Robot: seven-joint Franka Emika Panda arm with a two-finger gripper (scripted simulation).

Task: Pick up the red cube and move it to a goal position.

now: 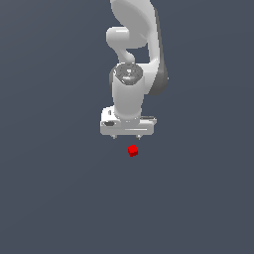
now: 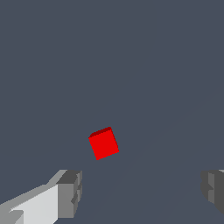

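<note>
The red cube [image 1: 132, 151] is a tiny bright red block lying on the flat grey floor, just in front of the white arm's hand in the exterior view. My gripper [image 1: 127, 136] hangs above and slightly behind it, with its two short fingers wide apart and nothing between them. In the wrist view the red cube [image 2: 103, 143] lies ahead of the gripper [image 2: 142, 194], apart from both fingers [image 2: 70, 192]. The cube is much narrower than the gap between the fingers.
The plain dark grey floor [image 1: 59, 198] fills both views. The white arm [image 1: 131, 44] rises behind the gripper toward the top of the exterior view. No goal marker shows.
</note>
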